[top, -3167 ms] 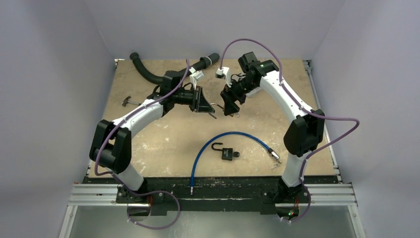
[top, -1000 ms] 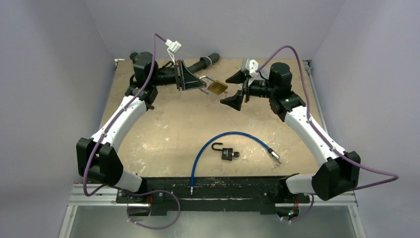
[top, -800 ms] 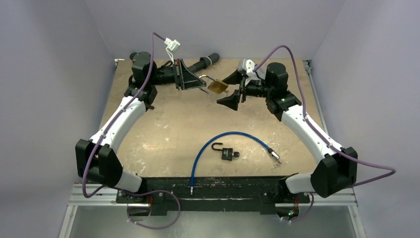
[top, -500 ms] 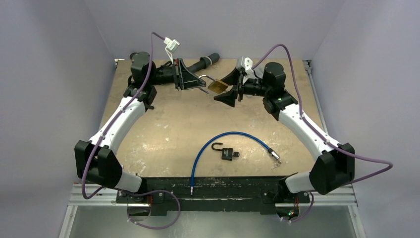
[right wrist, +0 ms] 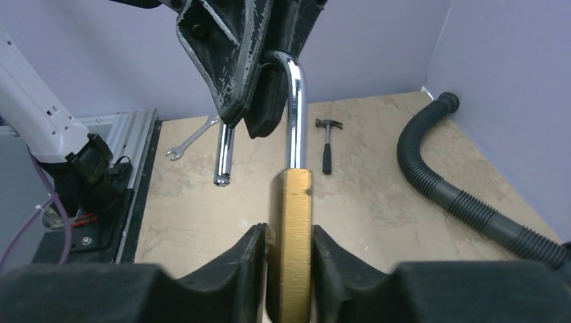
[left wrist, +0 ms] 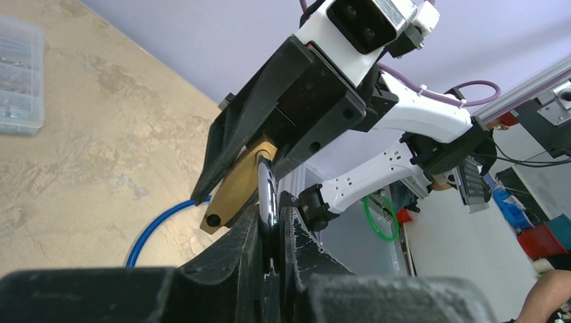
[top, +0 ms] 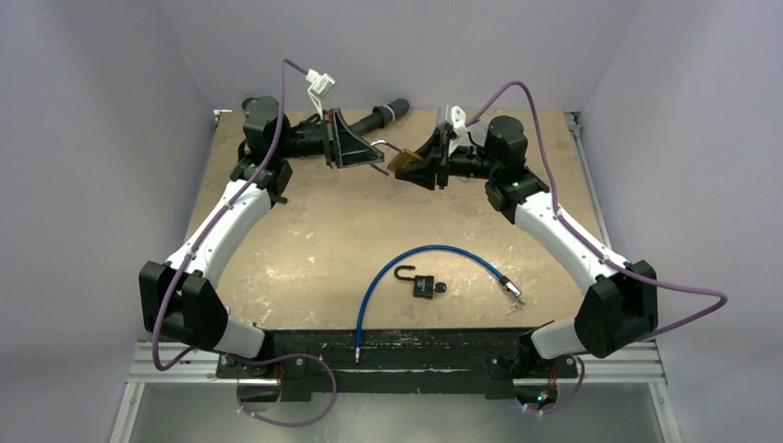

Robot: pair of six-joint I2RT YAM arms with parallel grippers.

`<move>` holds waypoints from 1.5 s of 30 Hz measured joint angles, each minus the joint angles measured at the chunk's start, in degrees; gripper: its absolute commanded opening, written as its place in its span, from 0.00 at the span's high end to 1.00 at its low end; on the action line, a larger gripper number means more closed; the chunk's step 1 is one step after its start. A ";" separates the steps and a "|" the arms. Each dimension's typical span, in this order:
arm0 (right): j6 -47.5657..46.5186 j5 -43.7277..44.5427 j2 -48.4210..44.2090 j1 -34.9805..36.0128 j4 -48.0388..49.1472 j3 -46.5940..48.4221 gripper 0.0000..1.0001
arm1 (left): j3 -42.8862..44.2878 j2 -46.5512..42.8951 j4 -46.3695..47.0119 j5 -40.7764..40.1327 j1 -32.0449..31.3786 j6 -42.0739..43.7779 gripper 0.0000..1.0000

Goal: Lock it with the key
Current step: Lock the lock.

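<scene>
**Clerk:** Where is the lock?

**Inspector:** The brass padlock point(top: 403, 163) is held off the table point(top: 305, 231), upper centre of the overhead frame, between the two arms. In the right wrist view its body stands upright at lower centre, and the shackle point(right wrist: 295, 114) rises from it toward the top of the frame.

**Clerk:** Is the shackle home?

**Inspector:** No. One leg enters the body. The other leg hangs free to the left of it, its end in the air.

**Clerk:** State of the left gripper point(top: 380, 159)?

**Inspector:** Closed on the shackle, pinching it at the bend. In the left wrist view the chrome bar sits tight between the two fingers at lower centre.

**Clerk:** And the right gripper point(top: 427, 166)?

**Inspector:** Clamped on the brass body. In its own view a finger point(right wrist: 252, 259) lies against each broad face, with no gap that I can see.

**Clerk:** The key?

**Inspector:** I cannot make it out in any view.

**Clerk:** What else is on the table?

**Inspector:**
- Lower centre of the overhead frame: a black padlock point(top: 424, 285) with its shackle open, lying inside the arc of a blue cable point(top: 397, 263).
- Along the top edge: a black hose point(top: 383, 117).
- In the right wrist view: a hammer point(right wrist: 327, 145) right of the shackle and a wrench point(right wrist: 192, 140) at left.
</scene>
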 measured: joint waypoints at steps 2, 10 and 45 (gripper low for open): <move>0.68 -0.04 0.02 -0.02 0.11 0.00 0.97 | 0.00 0.00 0.00 0.44 0.00 -0.07 1.00; 2.29 -0.87 0.96 0.02 -4.52 0.83 1.00 | 2.73 -0.07 -11.10 0.50 1.79 11.67 0.30; -18.51 2.38 9.09 2.32 -53.81 18.99 1.00 | 16.22 0.00 -58.93 -23.08 -11.26 87.80 0.51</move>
